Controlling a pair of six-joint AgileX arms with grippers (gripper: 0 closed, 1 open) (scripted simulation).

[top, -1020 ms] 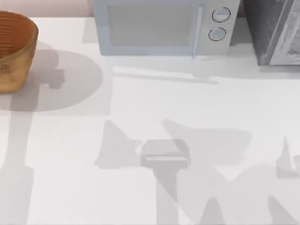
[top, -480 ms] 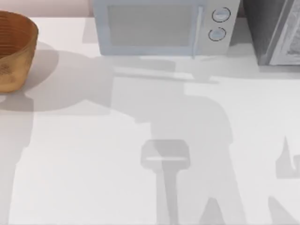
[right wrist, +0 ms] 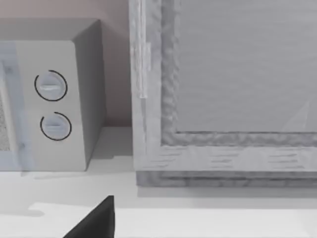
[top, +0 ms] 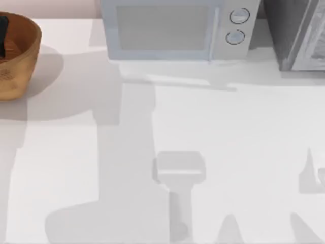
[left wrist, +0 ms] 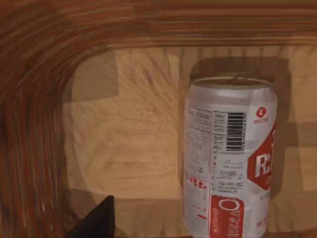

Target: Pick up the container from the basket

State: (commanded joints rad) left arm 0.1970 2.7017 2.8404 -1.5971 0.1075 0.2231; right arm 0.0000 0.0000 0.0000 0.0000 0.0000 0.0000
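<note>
Matte black, wedge-shaped fingertips (left wrist: 96, 223)

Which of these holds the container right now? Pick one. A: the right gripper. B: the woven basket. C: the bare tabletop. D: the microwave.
B: in the left wrist view the container rests on the basket floor, enclosed by its ribbed brown wall.

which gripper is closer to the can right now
Left. The left gripper is inside the basket beside the can. The right one faces the microwave across the table.
</note>
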